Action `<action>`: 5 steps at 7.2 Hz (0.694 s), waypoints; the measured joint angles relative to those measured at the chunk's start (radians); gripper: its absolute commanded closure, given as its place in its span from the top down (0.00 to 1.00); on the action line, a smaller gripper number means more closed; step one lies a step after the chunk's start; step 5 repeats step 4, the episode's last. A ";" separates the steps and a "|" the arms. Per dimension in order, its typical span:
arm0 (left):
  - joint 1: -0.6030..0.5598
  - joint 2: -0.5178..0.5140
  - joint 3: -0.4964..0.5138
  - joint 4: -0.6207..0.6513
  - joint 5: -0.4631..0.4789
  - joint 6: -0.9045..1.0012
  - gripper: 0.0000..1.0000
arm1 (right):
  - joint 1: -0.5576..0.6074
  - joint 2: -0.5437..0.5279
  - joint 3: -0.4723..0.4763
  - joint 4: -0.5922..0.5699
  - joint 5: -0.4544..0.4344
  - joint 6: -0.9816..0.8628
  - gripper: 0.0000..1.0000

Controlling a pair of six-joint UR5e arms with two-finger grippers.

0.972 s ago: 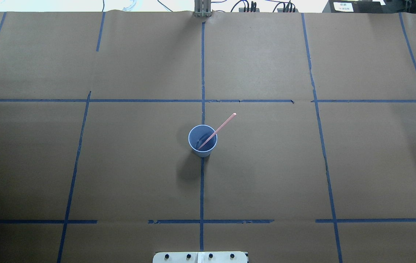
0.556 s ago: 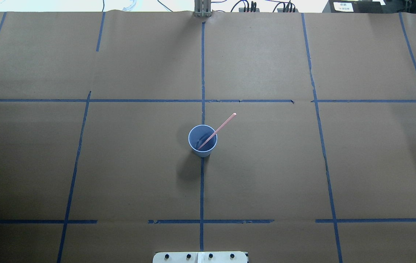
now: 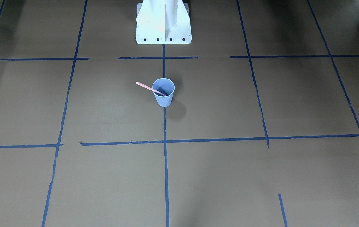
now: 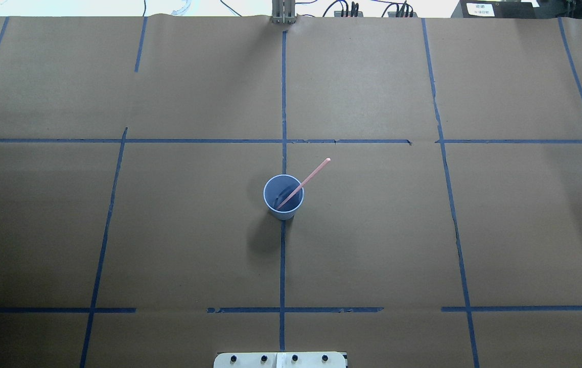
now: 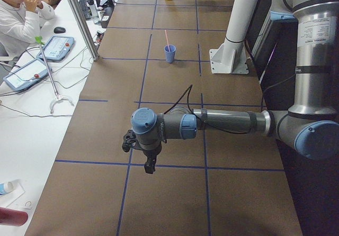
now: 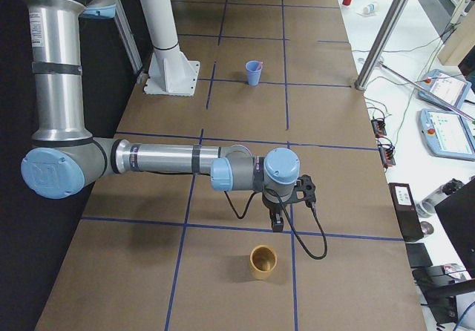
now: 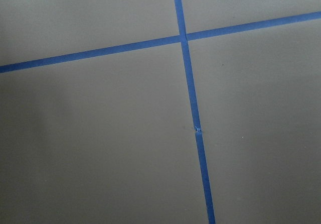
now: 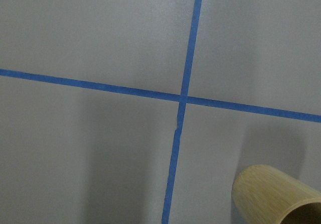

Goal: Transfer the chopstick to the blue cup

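Observation:
The light blue ribbed cup (image 4: 284, 213) stands upright at the table's middle, on the centre tape line. A pale pink chopstick (image 4: 309, 178) leans in it, its lower end inside and its upper end out over the rim towards the far right. Both also show in the front view: cup (image 3: 164, 98), chopstick (image 3: 144, 85). My left gripper (image 5: 150, 167) hangs over the table far off at my left end. My right gripper (image 6: 276, 225) hangs far off at my right end. Neither touches anything; I cannot tell whether they are open or shut.
A tan bamboo cup (image 6: 263, 261) stands upright just beside my right gripper and shows in the right wrist view (image 8: 276, 196). My white base (image 3: 163, 22) stands near the blue cup. An operator (image 5: 18, 19) sits by tablets and cables at the far edge.

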State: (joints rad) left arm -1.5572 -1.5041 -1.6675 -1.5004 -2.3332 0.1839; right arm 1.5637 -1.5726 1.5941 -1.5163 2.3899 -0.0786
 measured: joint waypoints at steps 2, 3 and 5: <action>-0.001 0.002 -0.004 -0.001 0.000 0.003 1.00 | 0.001 0.010 0.025 -0.053 0.001 -0.002 1.00; -0.001 0.003 -0.008 -0.001 0.000 0.004 1.00 | 0.001 0.008 0.036 -0.066 -0.002 -0.006 1.00; -0.001 0.003 -0.012 -0.001 0.000 0.004 1.00 | 0.001 0.007 0.042 -0.071 -0.008 -0.012 1.00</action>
